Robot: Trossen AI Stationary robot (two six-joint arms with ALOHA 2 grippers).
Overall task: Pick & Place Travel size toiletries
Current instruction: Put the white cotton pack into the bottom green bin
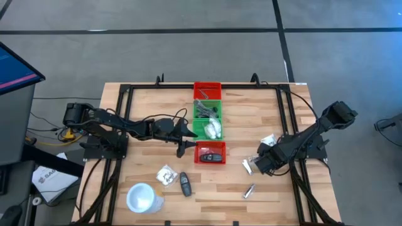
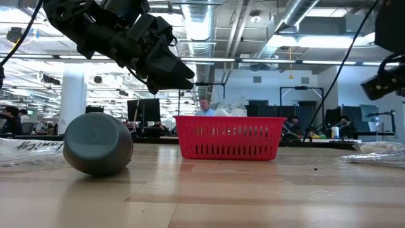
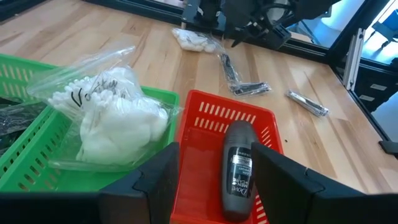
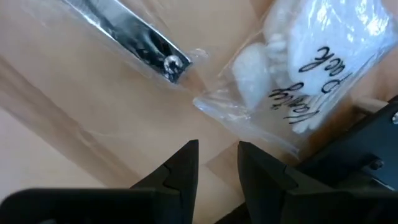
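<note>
Hidden from you: the green bin [image 3: 37, 168] runs off the left wrist view's edge; the grey pieces [image 1: 204, 110] inside it are too small to identify.

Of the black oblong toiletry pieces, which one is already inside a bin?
The black piece lying in the near red bin, by the left gripper. The other black piece lies on the bare table beside the white cup.

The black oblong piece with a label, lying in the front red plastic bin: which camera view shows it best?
The left wrist view: the black oblong piece lies close, label readable, between the left gripper's open fingers. The high view shows it small in the red plastic bin. In the low view the bin's wall hides it. The right wrist view misses it.
</note>
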